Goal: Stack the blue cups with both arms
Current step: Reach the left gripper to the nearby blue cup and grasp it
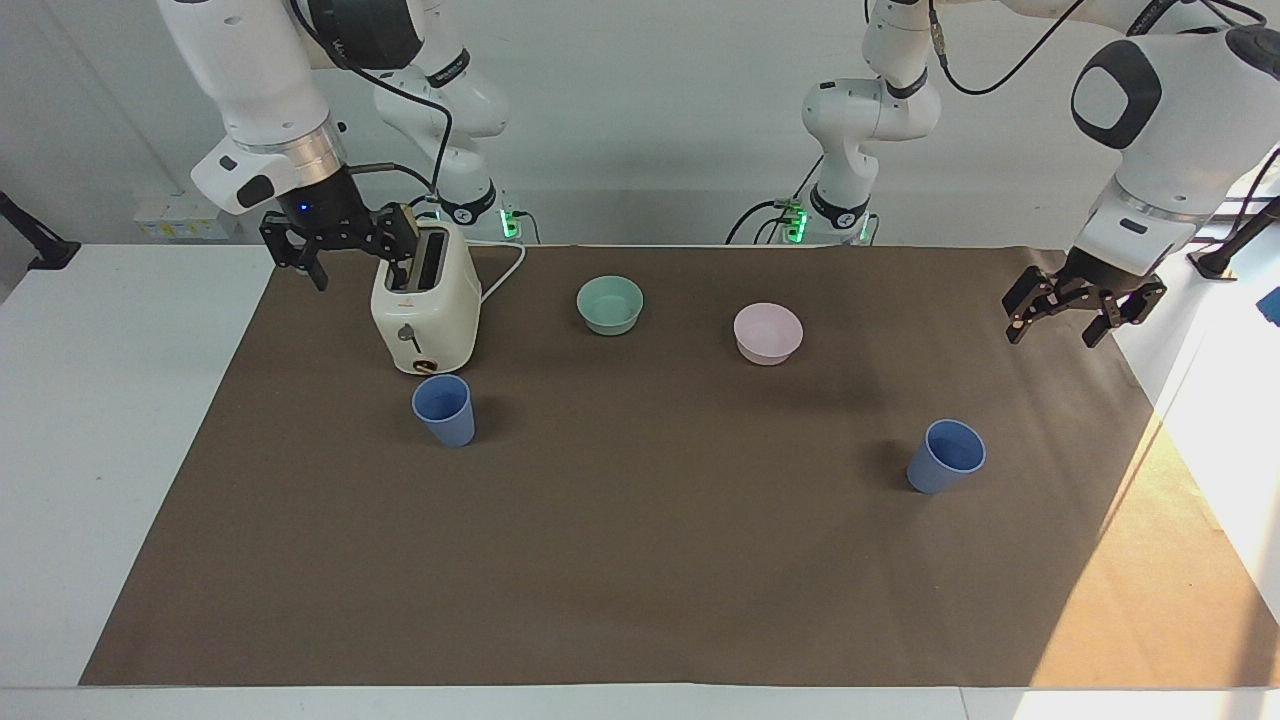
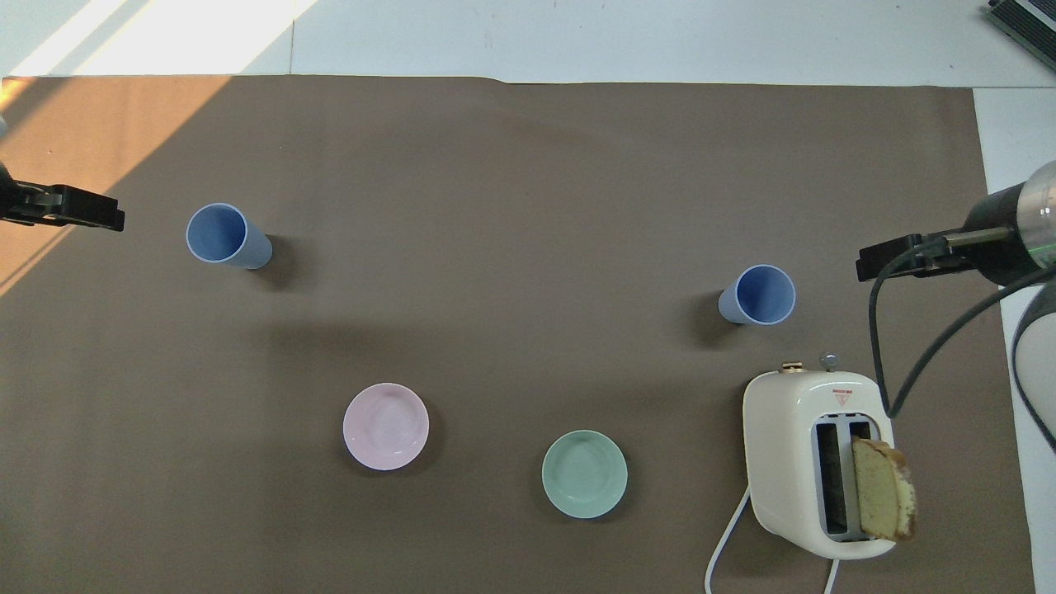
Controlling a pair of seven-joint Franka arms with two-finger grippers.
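Both blue cups stood upright, empty and well apart on the brown mat: one cup (image 1: 444, 409) just beside the toaster (image 1: 424, 310), the second cup (image 1: 946, 456) toward the left arm's end. A bread slice (image 2: 883, 500) sat in one toaster slot. The mint-green bowl (image 1: 610, 304) and pink bowl (image 1: 767, 332) were empty. The toaster's small label was unreadable. The left pincer (image 1: 1066, 321) hung wide open and empty over the mat's edge; the right pincer (image 1: 340, 252), wide open, held nothing beside the toaster.

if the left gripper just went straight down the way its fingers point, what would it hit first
Most likely bare brown mat. The open left gripper hangs over the mat's edge; the nearest blue cup looks off its line.
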